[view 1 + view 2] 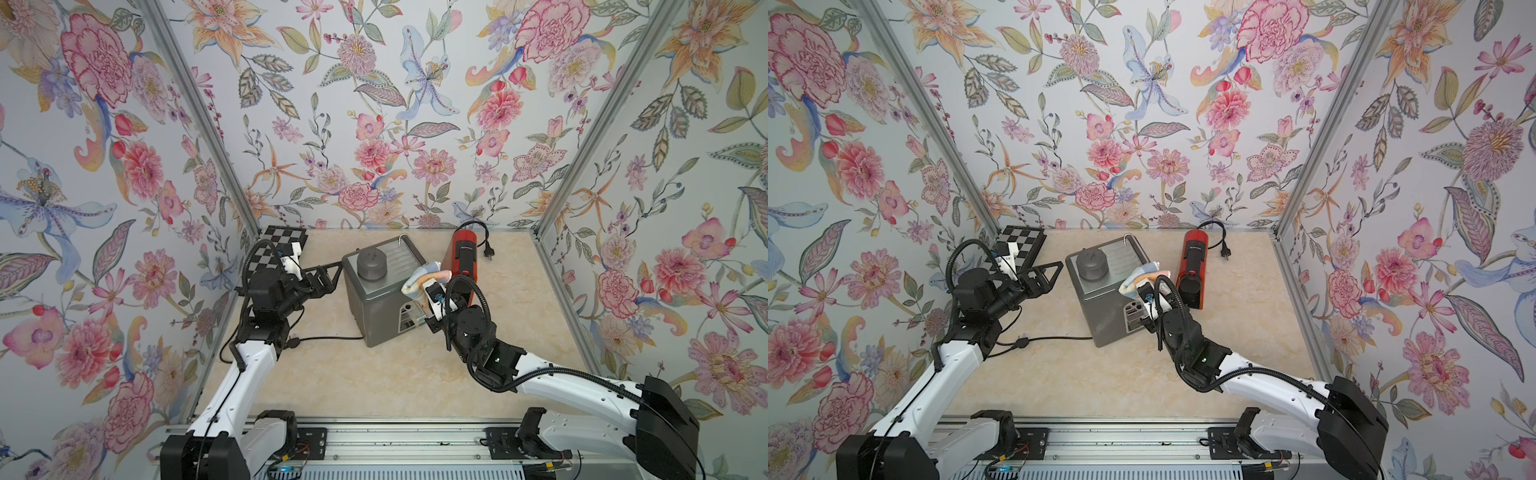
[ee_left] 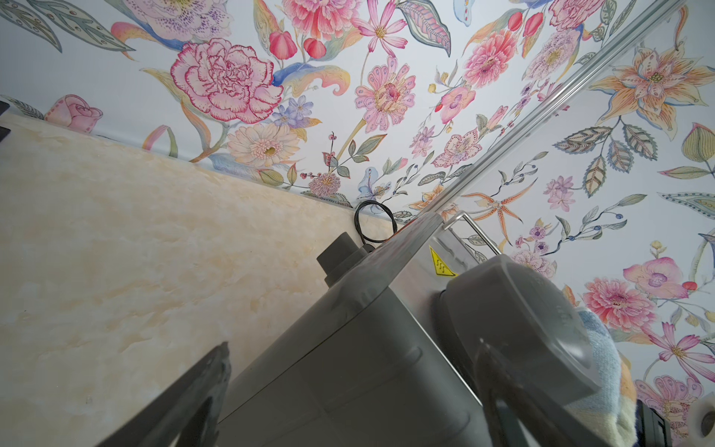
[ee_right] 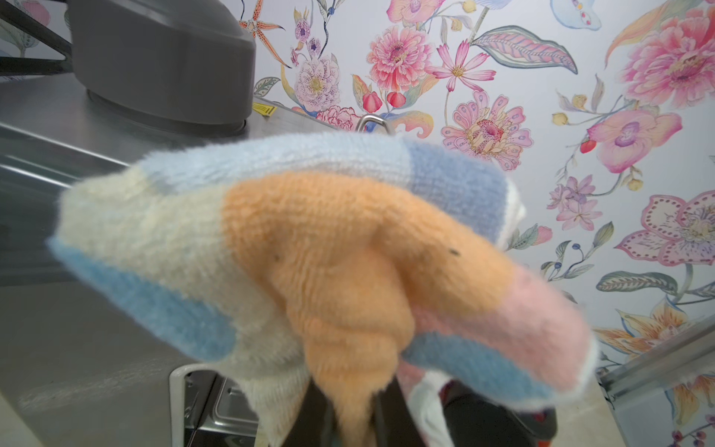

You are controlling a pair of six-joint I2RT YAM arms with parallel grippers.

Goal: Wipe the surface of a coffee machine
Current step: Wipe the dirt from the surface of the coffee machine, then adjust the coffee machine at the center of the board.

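The grey coffee machine [image 1: 374,307] [image 1: 1100,316] stands mid-table with a dark round lid [image 1: 371,263] on top. My right gripper [image 1: 428,291] [image 1: 1148,291] is shut on a pastel striped cloth [image 1: 424,277] [image 1: 1144,275]. The cloth lies against the right edge of the machine's top. In the right wrist view the cloth [image 3: 309,240] fills the middle and hides most of the gripper [image 3: 348,418]. My left gripper [image 1: 332,277] [image 1: 1050,274] is open at the machine's left side. In the left wrist view the gripper [image 2: 352,348] has the machine's [image 2: 348,387] upper edge between its fingers.
A red capsule machine [image 1: 459,257] [image 1: 1192,266] stands just right of the cloth, its cable and plug [image 1: 488,253] behind it. A checkerboard [image 1: 278,245] lies in the back left corner. The grey machine's power cord [image 1: 328,338] runs left across the table. Walls close in on three sides.
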